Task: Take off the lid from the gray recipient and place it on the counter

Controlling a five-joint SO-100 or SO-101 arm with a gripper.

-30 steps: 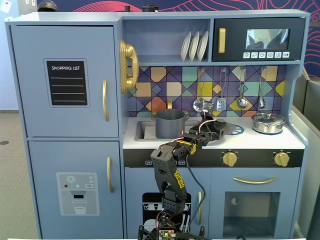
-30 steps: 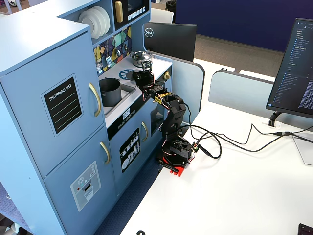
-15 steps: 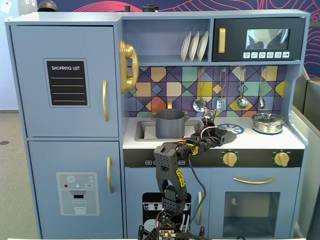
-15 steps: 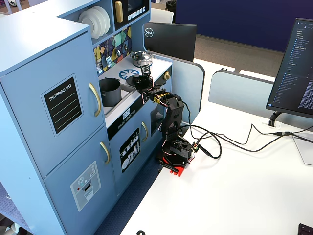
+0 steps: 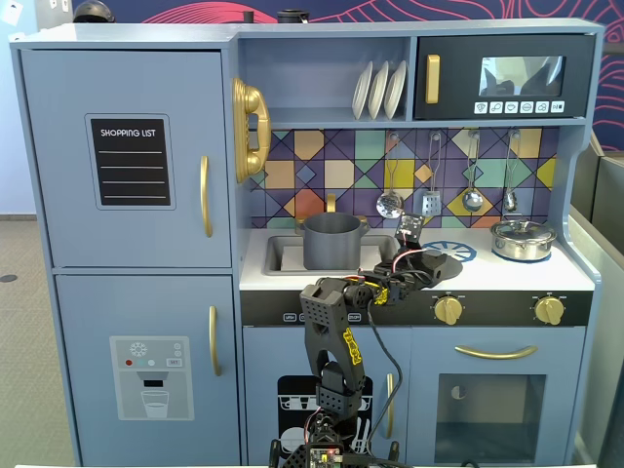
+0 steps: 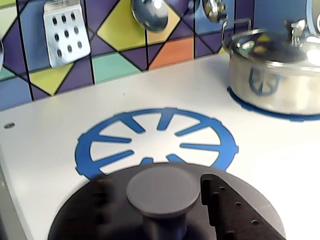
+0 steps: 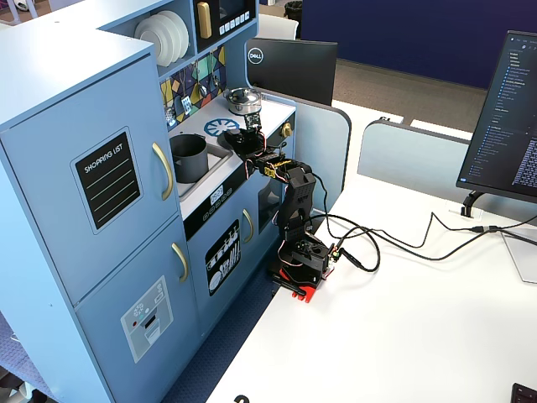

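Note:
The dark gray lid (image 6: 120, 179) fills the bottom of the wrist view, its knob (image 6: 162, 189) between my fingers. My gripper (image 6: 156, 186) is opening around the knob, with the right finger (image 6: 227, 207) sharp and the left one blurred. The lid sits low over the white counter (image 6: 45, 150), at the near edge of the blue burner print (image 6: 155, 140); I cannot tell if it touches. In a fixed view the lid (image 5: 436, 262) is right of the gray pot (image 5: 334, 240), which stands open in the sink. The pot (image 7: 191, 158) and gripper (image 7: 246, 134) also show in the other fixed view.
A shiny silver pot with its lid (image 6: 272, 70) stands on the right burner, also seen in a fixed view (image 5: 524, 239). A spatula (image 6: 65, 32) and spoons (image 6: 150, 14) hang on the tiled back wall. The sink edge lies left of the lid.

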